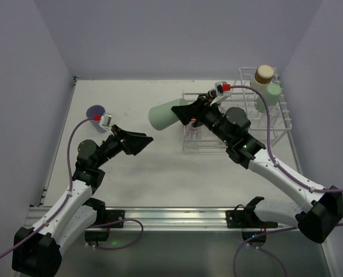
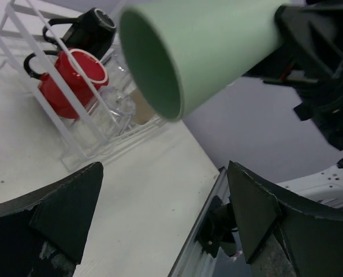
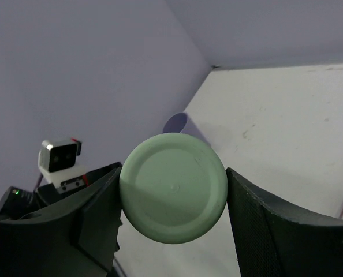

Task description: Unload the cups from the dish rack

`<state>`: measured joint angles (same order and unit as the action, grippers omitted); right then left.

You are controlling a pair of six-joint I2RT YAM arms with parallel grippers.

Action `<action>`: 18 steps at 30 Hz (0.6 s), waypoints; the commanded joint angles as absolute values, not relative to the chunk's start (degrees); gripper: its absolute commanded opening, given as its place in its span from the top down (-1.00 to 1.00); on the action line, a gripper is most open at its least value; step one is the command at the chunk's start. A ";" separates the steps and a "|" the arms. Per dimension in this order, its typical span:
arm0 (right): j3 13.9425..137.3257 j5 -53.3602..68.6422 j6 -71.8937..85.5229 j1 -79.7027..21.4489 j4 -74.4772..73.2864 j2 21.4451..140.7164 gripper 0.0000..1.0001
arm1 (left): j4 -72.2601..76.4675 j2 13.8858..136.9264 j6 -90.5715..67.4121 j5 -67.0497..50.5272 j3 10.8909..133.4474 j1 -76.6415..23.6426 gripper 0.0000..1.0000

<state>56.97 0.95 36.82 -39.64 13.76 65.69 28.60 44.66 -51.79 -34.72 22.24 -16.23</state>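
Observation:
My right gripper is shut on a pale green cup and holds it on its side above the table, left of the dish rack. In the right wrist view the cup's round base sits between the two fingers. My left gripper is open and empty, below and left of that cup; its wrist view shows the cup's open mouth above the fingers. A red mug, a black-handled mug and a clear glass sit in the rack. A tan-brown cup and another pale green cup stand on its taller part.
A lavender tumbler stands on the table at the far left, close behind the left wrist; it also shows in the right wrist view. Walls enclose the table on three sides. A metal rail runs along the near edge.

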 commanded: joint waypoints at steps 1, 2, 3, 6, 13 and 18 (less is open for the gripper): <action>54.14 10.45 47.28 -40.51 25.22 65.83 0.40 | 43.84 44.12 -60.46 -37.09 21.10 -16.79 -0.84; 54.23 10.20 47.20 -40.95 25.05 66.09 0.40 | 45.95 43.95 -61.08 -37.09 20.92 -16.87 -0.84; 54.05 10.28 47.89 -41.48 25.31 66.79 0.40 | 46.58 43.86 -61.52 -37.00 20.57 -17.05 -0.83; 52.21 13.79 51.40 -41.75 29.43 68.28 0.40 | 47.37 43.86 -61.79 -36.57 20.48 -17.14 -0.79; 48.17 19.86 59.41 -42.10 38.93 73.55 0.41 | 49.21 45.35 -61.00 -34.63 21.36 -17.23 -0.04; 47.46 21.27 60.56 -42.19 40.61 75.76 -0.13 | 44.32 44.30 -55.76 -29.89 25.56 -17.23 1.00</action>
